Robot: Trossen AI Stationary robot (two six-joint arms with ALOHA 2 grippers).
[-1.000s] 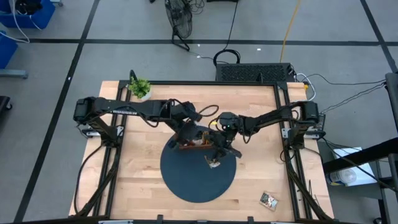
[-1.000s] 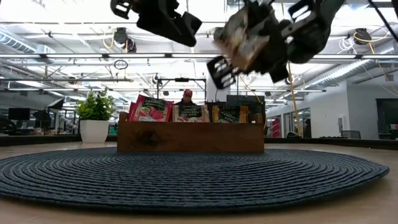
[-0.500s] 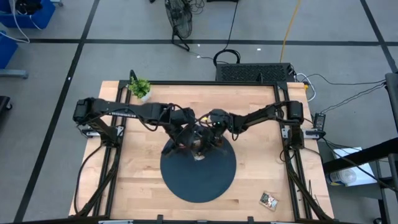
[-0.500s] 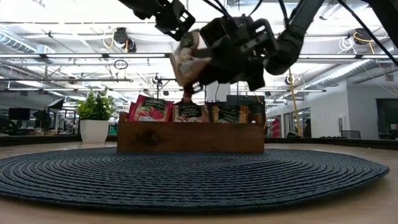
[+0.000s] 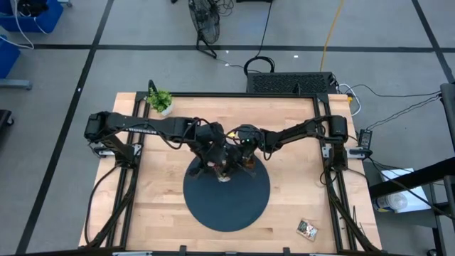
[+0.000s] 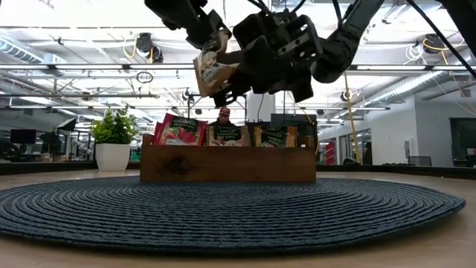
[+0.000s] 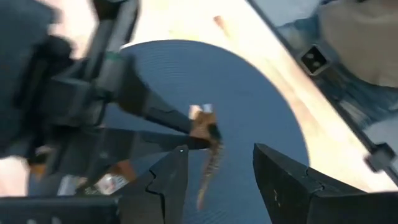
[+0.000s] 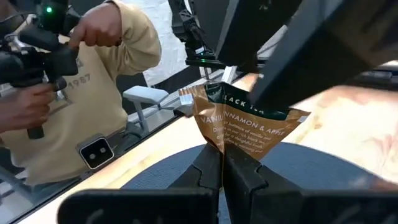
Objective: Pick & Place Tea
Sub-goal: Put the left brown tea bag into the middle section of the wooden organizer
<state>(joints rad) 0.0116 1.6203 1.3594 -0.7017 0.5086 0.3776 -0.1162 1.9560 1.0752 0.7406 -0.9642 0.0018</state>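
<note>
While most of the tea already stood upright in the wooden tray (image 6: pixel 227 164), filling its three compartments with red and green-topped sachets, one beige-and-green sachet (image 8: pixel 249 127) was in the air above the tray, so the job looked close to done but not finished. The right gripper (image 8: pixel 222 163) had its jaws shut tight on the lower edge of that sachet. The left gripper (image 7: pixel 214 168) hung just beside it with jaws partly apart and nothing between them; the sachet sat edge-on a little beyond its tips, and whether the two arms meant to pass it over could not be told.

One more sachet (image 5: pixel 307 228) lay on the bare wood near the table's front right corner, well apart from the round dark mat (image 5: pixel 226 206), and by my reckoning it remained to be fetched.

A small potted plant (image 5: pixel 161 100) stood at the back left corner, out of the way. Both arms crowded the space over the tray. A person in a tan shirt (image 8: pixel 74 93) stood beyond the table.
</note>
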